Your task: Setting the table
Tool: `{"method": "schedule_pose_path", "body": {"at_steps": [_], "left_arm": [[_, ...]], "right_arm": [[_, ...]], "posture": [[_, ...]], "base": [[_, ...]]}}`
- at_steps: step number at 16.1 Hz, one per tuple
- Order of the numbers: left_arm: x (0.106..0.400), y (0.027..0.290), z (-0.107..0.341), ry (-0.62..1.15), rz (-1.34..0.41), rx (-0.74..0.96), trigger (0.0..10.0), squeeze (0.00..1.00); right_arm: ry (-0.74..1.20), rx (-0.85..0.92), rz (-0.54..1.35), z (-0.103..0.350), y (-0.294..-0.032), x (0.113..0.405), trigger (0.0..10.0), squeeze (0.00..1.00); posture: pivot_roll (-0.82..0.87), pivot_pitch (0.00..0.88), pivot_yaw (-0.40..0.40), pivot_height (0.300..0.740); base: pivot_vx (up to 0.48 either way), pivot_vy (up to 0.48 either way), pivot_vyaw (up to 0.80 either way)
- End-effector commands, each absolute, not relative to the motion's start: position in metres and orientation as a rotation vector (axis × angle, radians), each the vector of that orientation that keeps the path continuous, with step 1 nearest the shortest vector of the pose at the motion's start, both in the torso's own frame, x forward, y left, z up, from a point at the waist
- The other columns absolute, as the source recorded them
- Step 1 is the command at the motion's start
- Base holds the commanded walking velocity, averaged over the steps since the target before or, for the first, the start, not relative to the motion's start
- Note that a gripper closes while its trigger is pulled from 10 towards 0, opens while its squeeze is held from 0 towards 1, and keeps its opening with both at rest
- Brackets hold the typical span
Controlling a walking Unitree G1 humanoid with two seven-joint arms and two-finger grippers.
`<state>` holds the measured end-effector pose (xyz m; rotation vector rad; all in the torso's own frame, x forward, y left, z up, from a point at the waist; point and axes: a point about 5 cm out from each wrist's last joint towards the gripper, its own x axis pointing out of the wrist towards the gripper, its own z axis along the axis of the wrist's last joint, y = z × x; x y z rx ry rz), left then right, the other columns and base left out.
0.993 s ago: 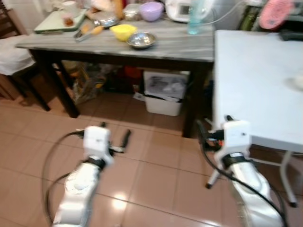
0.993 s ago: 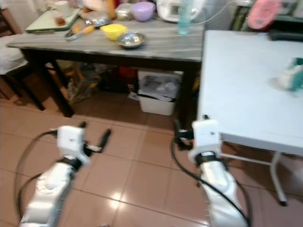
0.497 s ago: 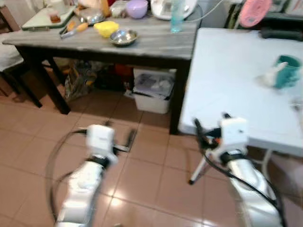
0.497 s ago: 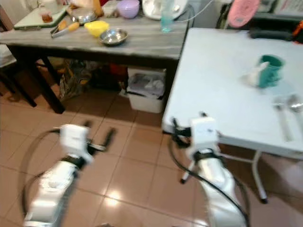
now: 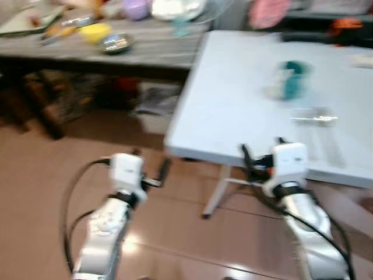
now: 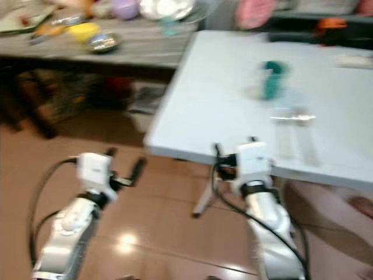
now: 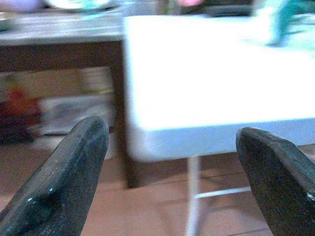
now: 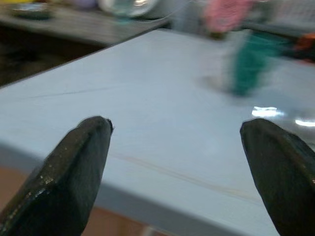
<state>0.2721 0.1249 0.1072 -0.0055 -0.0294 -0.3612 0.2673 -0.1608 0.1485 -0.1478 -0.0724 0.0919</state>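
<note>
A white folding table [image 5: 227, 111] stands in front of me, blurred. On it are a teal cup [image 5: 291, 81] with something white beside it and shiny cutlery [image 5: 315, 118] lying flat nearer me. My left gripper [image 5: 150, 163] hangs open over the tiled floor, left of the table's corner, with nothing in it. At the table's near edge my right gripper [image 5: 262, 150] is open too. The right wrist view looks across the tabletop to the teal cup [image 8: 253, 61] between the spread fingers [image 8: 74, 167].
A dark table with a grey top [image 5: 145, 52] stands at the back left, carrying a yellow bowl [image 5: 96, 32], a steel bowl [image 5: 116, 42], a purple bowl [image 5: 135, 9] and other kitchenware. Boxes and bags [image 5: 154, 105] sit under it. Tiled floor [image 5: 46, 175] lies open at left.
The whole picture has swung left, so the camera has turned right; the white table, cup and cutlery now sit in front. Both grippers hold the same open pose.
</note>
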Motion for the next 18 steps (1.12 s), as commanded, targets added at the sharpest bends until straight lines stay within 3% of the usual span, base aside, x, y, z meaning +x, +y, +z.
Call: {"method": "schedule_pose_path", "body": {"at_steps": [1, 3, 12, 18], "left_arm": [[0.273, 0.1353, 0.1084, -0.031, -0.335, 0.014, 10.0, 0.0], [0.2732, 0.1355, 0.1088, -0.033, -0.333, 0.015, 10.0, 0.0], [0.2766, 0.1421, 0.1123, -0.048, -0.29, -0.05, 10.0, 0.0], [0.2745, 0.1361, 0.1139, -0.053, -0.35, -0.078, 10.0, 0.0]], "right_arm": [[-0.086, -0.134, 0.113, 0.1509, -0.1532, 0.2672, 10.0, 0.0], [-0.089, -0.134, 0.113, 0.1514, -0.153, 0.2681, 10.0, 0.0], [-0.103, -0.135, 0.119, 0.1528, -0.1507, 0.2715, 10.0, 0.0], [-0.103, -0.144, 0.118, 0.1524, -0.1509, 0.273, 10.0, 0.0]], "posture": [[-0.07, 0.112, 0.044, 0.74], [-0.07, 0.11, 0.046, 0.74], [-0.06, 0.108, 0.047, 0.74], [-0.06, 0.112, 0.048, 0.74]], "base": [[0.0, -0.379, -0.53], [0.0, -0.377, -0.5], [0.0, 0.0, 0.0], [0.0, 0.0, 0.0]]}}
